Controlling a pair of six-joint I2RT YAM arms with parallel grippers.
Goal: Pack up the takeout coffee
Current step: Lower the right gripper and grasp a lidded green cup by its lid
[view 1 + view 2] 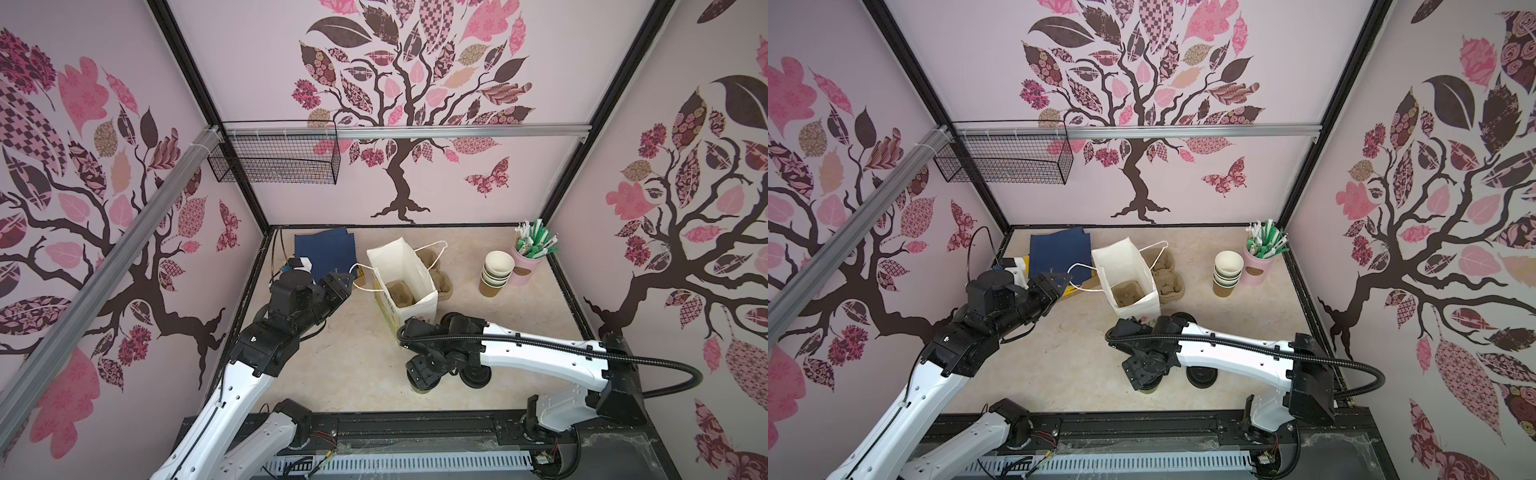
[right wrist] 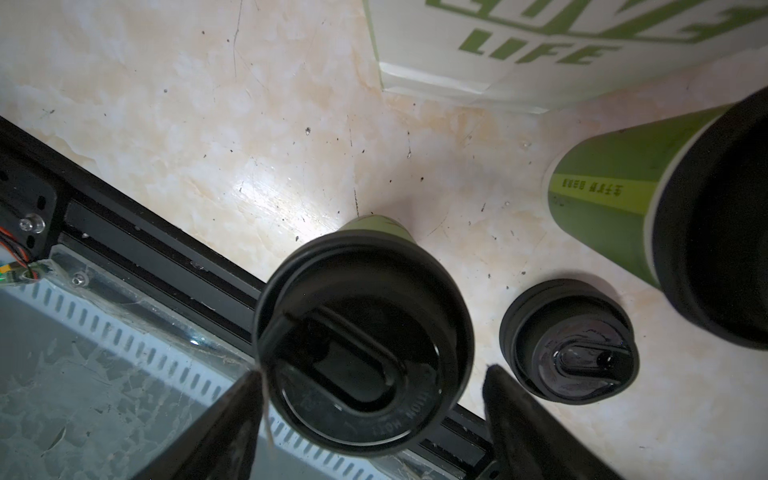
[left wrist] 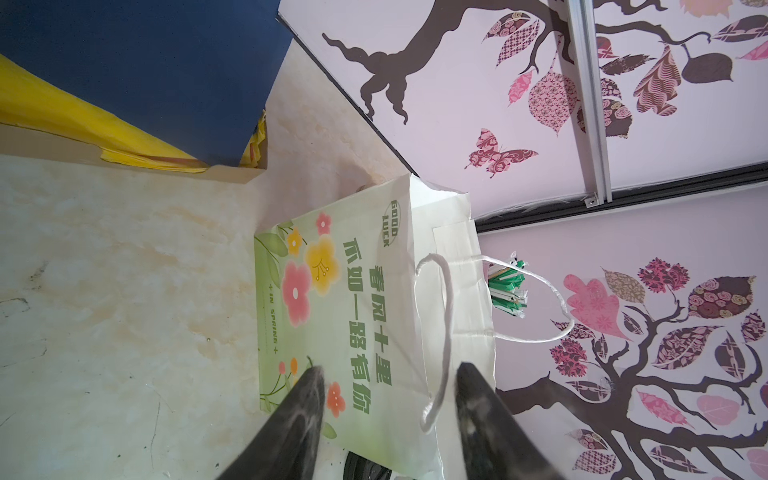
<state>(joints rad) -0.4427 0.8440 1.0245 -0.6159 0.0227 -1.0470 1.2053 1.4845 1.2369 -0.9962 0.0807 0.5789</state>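
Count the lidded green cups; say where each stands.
2. The near lidded cup stands by the table's front edge, inside the right claw; the far lidded cup stands beside the paper bag. None shows inside it.

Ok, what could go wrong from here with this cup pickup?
1. The right gripper straddles the near lidded cup, seemingly at lid height; squeezing there might pop the lid.
2. The loose lid lies close beside it and could get knocked.
3. The left gripper is open around the bag handle, so the bag may shift unheld.
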